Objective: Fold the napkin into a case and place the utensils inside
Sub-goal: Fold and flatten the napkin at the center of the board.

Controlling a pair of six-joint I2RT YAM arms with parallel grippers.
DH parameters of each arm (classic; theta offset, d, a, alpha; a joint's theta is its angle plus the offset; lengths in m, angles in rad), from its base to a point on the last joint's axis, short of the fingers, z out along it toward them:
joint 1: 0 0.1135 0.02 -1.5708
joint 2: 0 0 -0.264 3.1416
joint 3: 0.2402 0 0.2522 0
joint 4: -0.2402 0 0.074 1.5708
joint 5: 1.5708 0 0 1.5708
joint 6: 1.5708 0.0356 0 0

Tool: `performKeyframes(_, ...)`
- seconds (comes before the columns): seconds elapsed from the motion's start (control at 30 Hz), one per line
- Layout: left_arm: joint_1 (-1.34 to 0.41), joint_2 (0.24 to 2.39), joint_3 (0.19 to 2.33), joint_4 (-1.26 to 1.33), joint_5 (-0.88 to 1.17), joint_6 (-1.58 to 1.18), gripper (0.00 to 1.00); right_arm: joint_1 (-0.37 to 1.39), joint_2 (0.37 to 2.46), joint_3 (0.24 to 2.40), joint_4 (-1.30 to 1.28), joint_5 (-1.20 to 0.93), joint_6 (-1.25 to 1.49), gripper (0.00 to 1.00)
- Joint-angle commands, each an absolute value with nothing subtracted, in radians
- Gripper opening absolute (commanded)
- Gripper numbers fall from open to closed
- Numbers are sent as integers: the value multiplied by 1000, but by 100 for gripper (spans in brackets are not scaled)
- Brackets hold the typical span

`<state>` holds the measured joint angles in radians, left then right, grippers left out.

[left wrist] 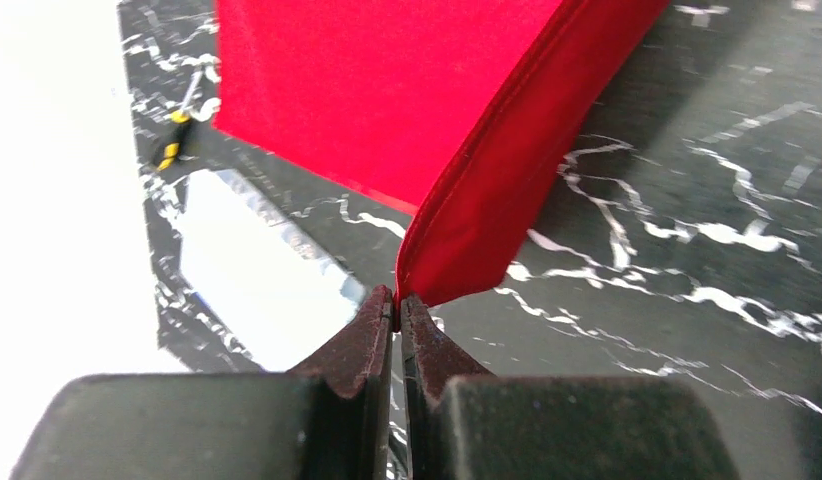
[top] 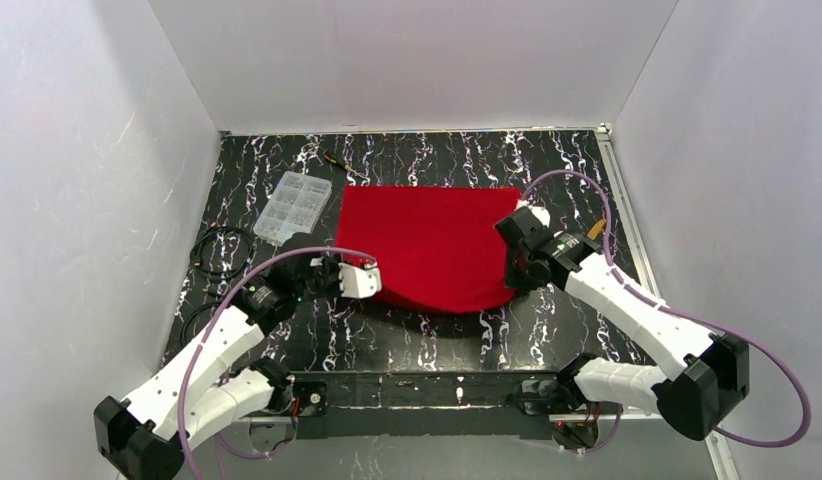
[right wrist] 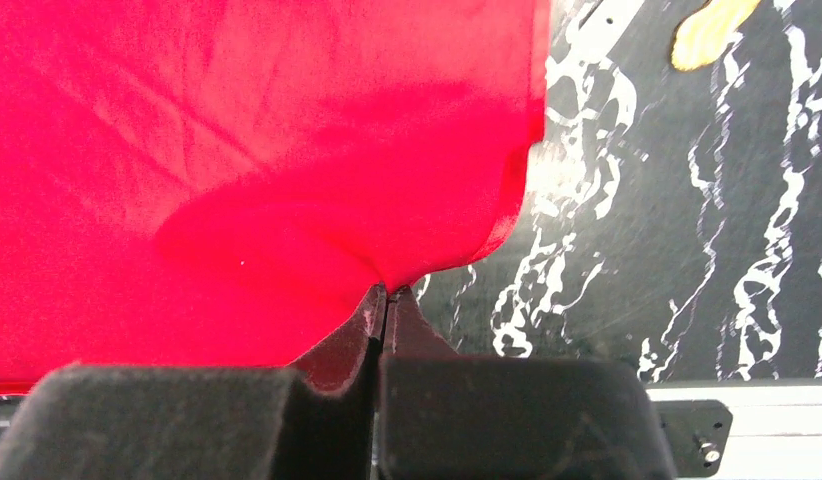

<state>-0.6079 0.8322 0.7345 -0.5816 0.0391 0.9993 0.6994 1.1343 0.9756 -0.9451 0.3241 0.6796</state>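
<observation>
- Black left gripper [left wrist: 397, 300] is clamped tight on the hemmed near-left corner of the napkin [top: 432, 245].
- Red, creased, faintly shiny cloth lies mid-table, wider left-to-right, stretching away from both arms.
- Right gripper [right wrist: 385, 292] pinches the near-right corner; each arm holds its nearer corner.
- Yellow-gold utensil [right wrist: 709, 30] lies beyond, right of the cloth.

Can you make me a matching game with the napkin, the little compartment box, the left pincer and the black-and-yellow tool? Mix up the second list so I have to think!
Things:
1. napkin
2. compartment box
3. left pincer
4. black-and-yellow tool

Clues:
A. clear plastic, just left of the red cloth
B. shut tight on a near corner of the cloth
C. thin, lying beyond the cloth's far left corner
D. bright red

Pairs: 1-D, 2-A, 3-B, 4-C
</observation>
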Motion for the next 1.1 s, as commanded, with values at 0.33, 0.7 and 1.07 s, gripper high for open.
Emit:
performKeyframes(0.33, -425, 1071, 921, -290, -12, 924, 0, 454, 1233, 1120, -746, 324, 529, 1)
performKeyframes(0.7, -390, 1207, 1021, -224, -9, 805, 0, 402, 1339, 1222, -628, 315, 511, 1)
performKeyframes(1.07, -388, 1253, 990, -126, -33, 714, 0, 370, 1455, 1271, -546, 333, 487, 1)
